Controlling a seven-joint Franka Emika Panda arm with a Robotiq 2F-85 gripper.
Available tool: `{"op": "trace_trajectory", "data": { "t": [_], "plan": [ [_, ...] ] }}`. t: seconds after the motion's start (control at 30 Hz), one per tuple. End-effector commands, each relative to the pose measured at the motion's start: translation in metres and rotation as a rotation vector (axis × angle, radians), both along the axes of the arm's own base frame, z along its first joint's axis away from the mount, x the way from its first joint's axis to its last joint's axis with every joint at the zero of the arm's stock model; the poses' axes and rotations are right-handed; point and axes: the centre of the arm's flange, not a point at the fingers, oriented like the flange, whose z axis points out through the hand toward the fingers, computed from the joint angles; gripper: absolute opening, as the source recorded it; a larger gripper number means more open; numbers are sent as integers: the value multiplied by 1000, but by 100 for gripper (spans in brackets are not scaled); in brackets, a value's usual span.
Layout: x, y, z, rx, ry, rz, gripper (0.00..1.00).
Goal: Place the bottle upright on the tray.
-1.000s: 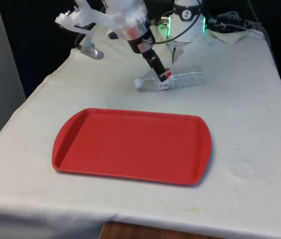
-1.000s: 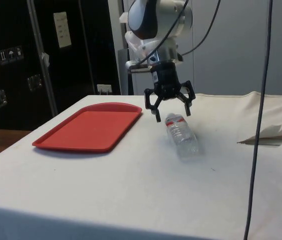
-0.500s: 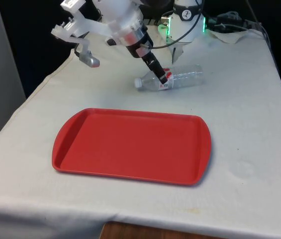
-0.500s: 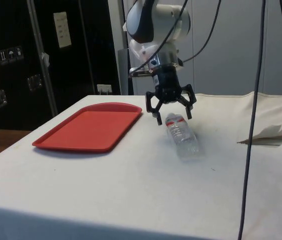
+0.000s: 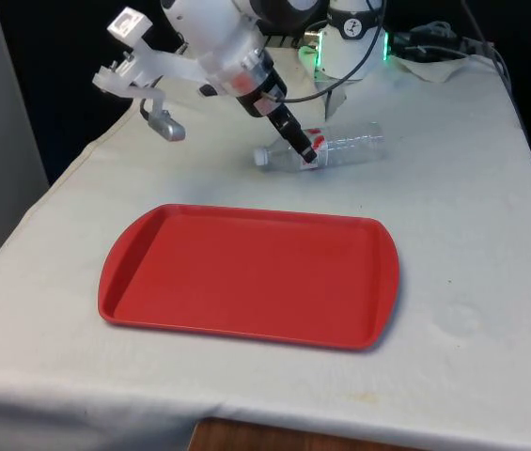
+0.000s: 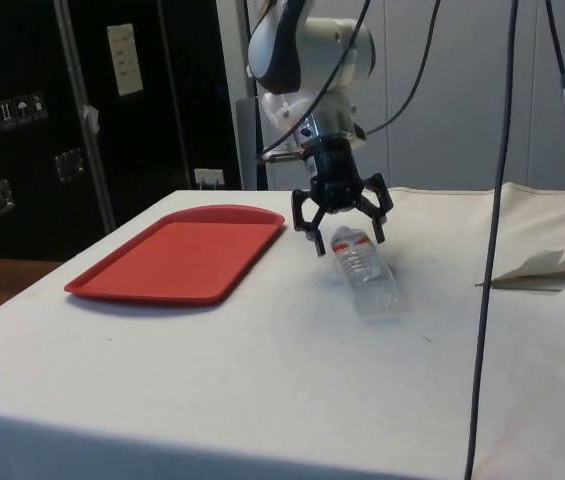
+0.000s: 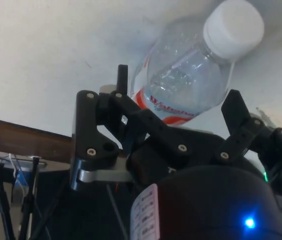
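Observation:
A clear plastic bottle [image 5: 340,147] with a white cap [image 5: 260,157] and a red-and-white label lies on its side on the white cloth, beyond the far edge of the red tray [image 5: 246,274]. My gripper [image 5: 304,153] hangs tilted over the label end of the bottle, open. In the side view the gripper [image 6: 346,238] straddles the bottle [image 6: 369,279] just above it, with the tray [image 6: 177,260] beside it. In the wrist view the bottle [image 7: 188,75] lies between the spread fingertips [image 7: 123,79] without touching them, its cap [image 7: 233,24] pointing away.
Cables [image 5: 434,42] and rumpled cloth lie at the far end of the table by the robot base. In the side view cables [image 6: 492,150] hang down, and a fold of cloth [image 6: 552,265] rises beyond the bottle. Bare cloth lies at the front view's right of the tray.
The gripper has sunk a little closer to the bottle and the arm has leaned towards the front view's left. Bottle and tray have not moved.

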Motion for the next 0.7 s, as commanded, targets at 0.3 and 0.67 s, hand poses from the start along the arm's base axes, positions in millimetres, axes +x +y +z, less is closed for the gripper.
{"op": "trace_trajectory", "data": {
  "t": [0.3, 0.67],
  "plan": [
    [-2, -4, -10, 67, 27, -6, 100],
    [-4, -9, -16, 123, 38, -8, 100]
  ]
}}
